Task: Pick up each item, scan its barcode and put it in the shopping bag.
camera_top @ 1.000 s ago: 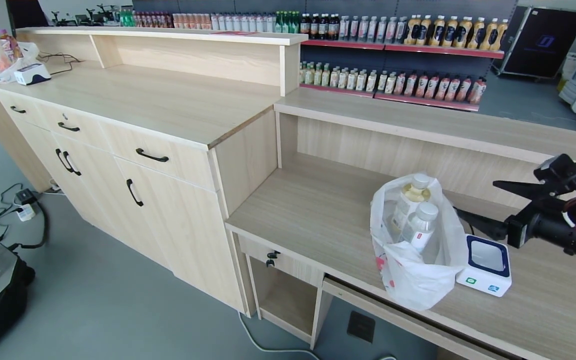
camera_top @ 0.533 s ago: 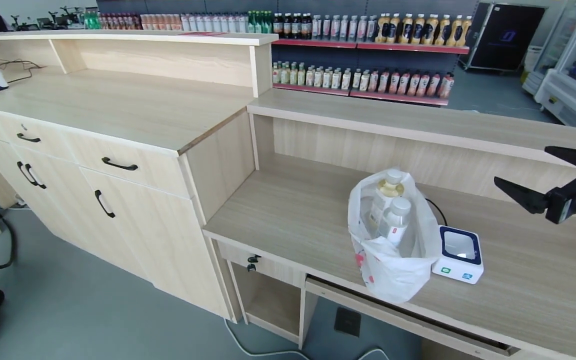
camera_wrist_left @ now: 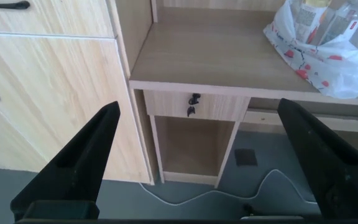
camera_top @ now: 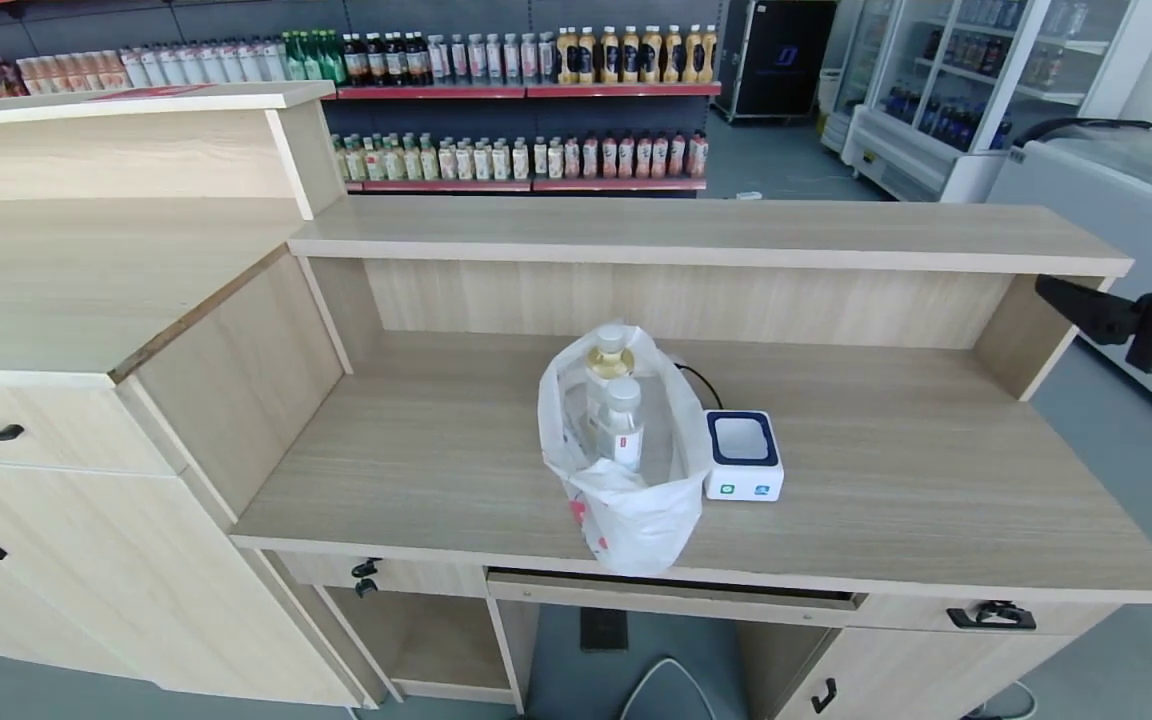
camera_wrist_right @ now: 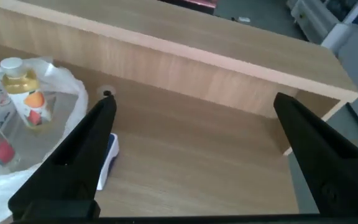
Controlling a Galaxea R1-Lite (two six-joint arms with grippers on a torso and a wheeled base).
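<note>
While spread wide and gripping nothing, hangs out past the right end of the lower counter [camera_top: 886, 470], about level with the raised ledge [camera_top: 696, 230]: right gripper [camera_top: 1098, 268], well apart from everything on the deck. Likewise left gripper [camera_wrist_left: 199, 106]: fingers wide, empty, held low in front of the counter, facing the keyed drawer [camera_wrist_left: 166, 104] and the open cubby beneath it.

Shopping bag [camera_top: 626, 500] upright near the middle of the front edge, mouth open, belly bulging right up to the lip. Holds two bottles standing: pale-yellow bottle [camera_top: 609, 360] behind, clear bottle [camera_top: 622, 425] in front. Scanner [camera_top: 743, 455] just beside the bag on the right; touching or not, cannot tell. Cable [camera_top: 693, 375] curving off behind it toward the back wall.

Broad bare wood from scanner to the right edge; narrower strip left of the bag, ending at the taller cabinet's side wall [camera_top: 236, 380]. Back closed by the panel under the ledge, with a slanted side panel [camera_top: 1026, 350] at the right rear corner.
</note>
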